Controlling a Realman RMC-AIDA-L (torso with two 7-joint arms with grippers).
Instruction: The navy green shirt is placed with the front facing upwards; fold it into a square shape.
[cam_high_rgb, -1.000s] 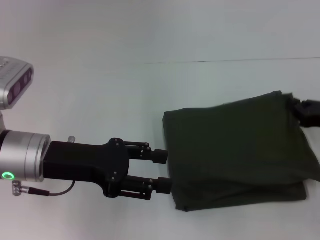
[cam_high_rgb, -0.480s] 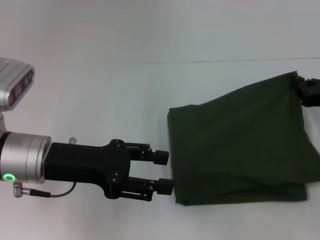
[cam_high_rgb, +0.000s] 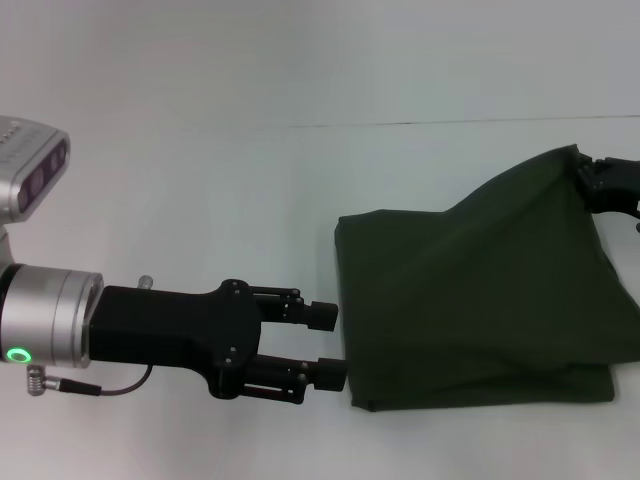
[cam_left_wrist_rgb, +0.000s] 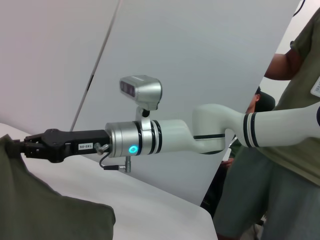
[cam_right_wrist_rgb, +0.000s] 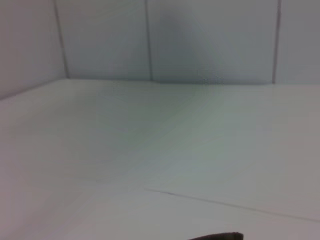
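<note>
The navy green shirt lies folded on the white table at the right of the head view, with no print showing. Its far right corner is pulled up into a peak. My right gripper is shut on that corner at the right edge of the view. The left wrist view shows it too, with the right gripper pinching the shirt. My left gripper is open and empty, well above the table, its fingertips just beside the shirt's left edge. The right wrist view shows only a dark sliver of shirt.
The white table runs to the left and back, with a thin seam line across it. In the left wrist view a person in a green shirt stands beyond the table's edge.
My right gripper has lifted the shirt's far right corner higher and toward the back, drawing the cloth into a peak. The shirt's left edge slid slightly right. The left arm has not moved.
</note>
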